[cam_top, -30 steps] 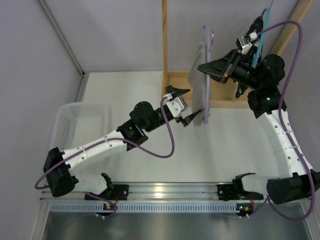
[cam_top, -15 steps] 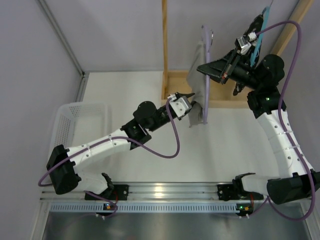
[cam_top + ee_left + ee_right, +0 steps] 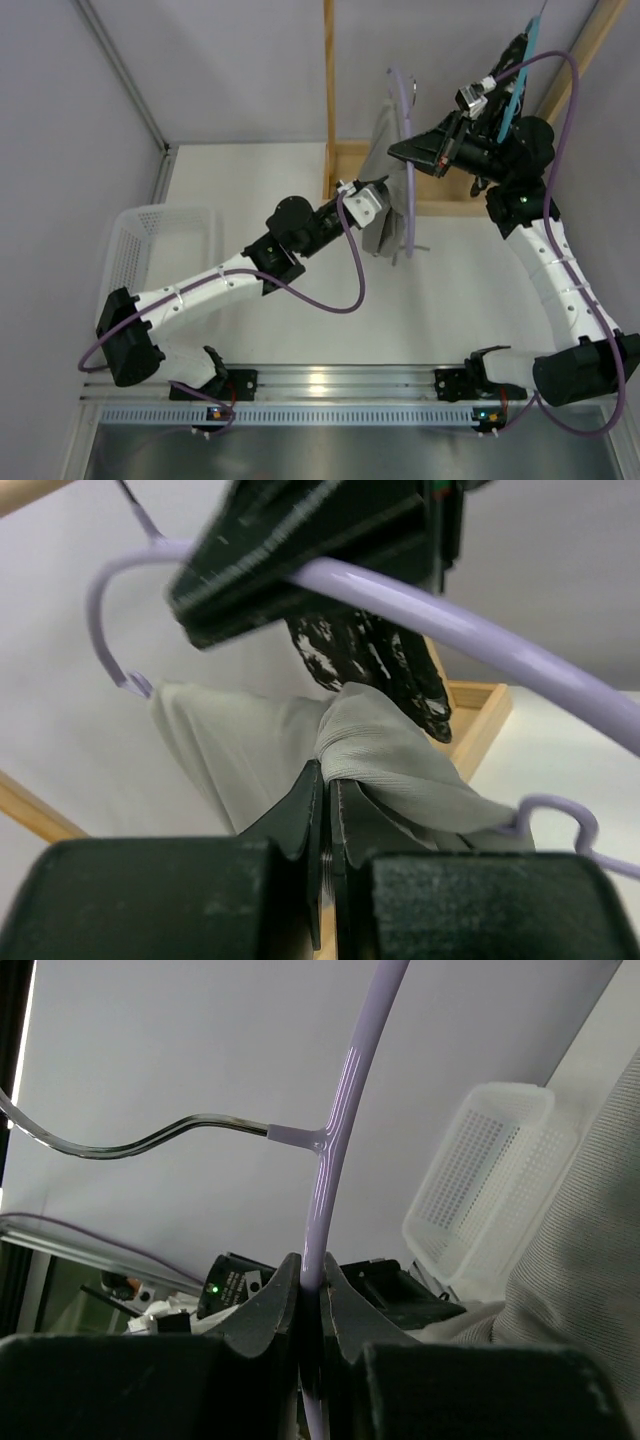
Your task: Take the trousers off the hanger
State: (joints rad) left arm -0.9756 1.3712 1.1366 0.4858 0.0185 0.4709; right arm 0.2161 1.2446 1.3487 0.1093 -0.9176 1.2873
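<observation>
Beside the wooden rack [image 3: 328,100] at table centre | my left gripper [image 3: 326,792] was pinched on a fold of the grey trousers [image 3: 400,765] | trousers hung on the lilac hanger [image 3: 470,630] at its 3 o'clock | my right gripper [image 3: 310,1278], at 1 o'clock, was clamped on the hanger's rod | white basket [image 3: 150,240] at 9 o'clock

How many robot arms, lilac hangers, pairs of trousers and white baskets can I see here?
Robot arms: 2 (left, right)
Lilac hanger: 1
Trousers: 1
White basket: 1
Total: 5
</observation>
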